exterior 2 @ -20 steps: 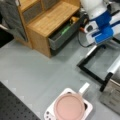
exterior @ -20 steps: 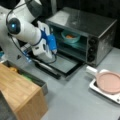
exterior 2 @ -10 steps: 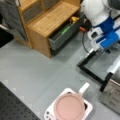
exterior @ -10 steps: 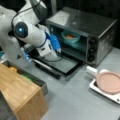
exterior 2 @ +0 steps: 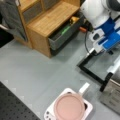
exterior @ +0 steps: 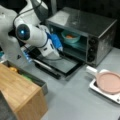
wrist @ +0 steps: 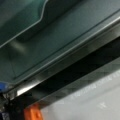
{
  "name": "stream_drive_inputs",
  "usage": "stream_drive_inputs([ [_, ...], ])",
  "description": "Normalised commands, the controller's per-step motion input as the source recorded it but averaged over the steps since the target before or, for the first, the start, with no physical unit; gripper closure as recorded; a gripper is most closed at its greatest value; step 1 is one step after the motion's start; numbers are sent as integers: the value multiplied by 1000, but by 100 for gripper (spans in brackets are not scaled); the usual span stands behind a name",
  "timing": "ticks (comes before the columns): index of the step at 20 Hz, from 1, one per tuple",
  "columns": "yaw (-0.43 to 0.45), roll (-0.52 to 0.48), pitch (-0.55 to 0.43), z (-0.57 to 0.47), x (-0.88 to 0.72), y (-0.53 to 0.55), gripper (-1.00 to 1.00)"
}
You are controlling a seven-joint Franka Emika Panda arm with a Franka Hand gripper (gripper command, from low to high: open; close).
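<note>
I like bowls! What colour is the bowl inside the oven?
Teal bowl, clearest in a front view.

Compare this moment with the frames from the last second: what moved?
The arm moved only slightly, keeping the claw at the oven's opening, above the lowered door. Bowl, pan and wooden cabinet stayed put.

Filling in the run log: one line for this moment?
gripper: at open toaster oven mouth | oven door: down | teal bowl: inside | pink pan: on hot plate

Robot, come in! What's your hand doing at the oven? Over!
Gripper at toaster oven mouth, above open door. Teal bowl inside on tray. Nothing blocking.
</note>
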Motion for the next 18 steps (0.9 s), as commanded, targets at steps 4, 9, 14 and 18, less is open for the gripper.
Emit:
stream_drive_inputs([
  [4,93,255,30,-80,139,191,-100],
  [9,75,203,-8,-93,164,152,-100],
  [14,45,163,-45,-104,185,81,-100],
  [18,41,150,-76,-151,151,101,-100],
])
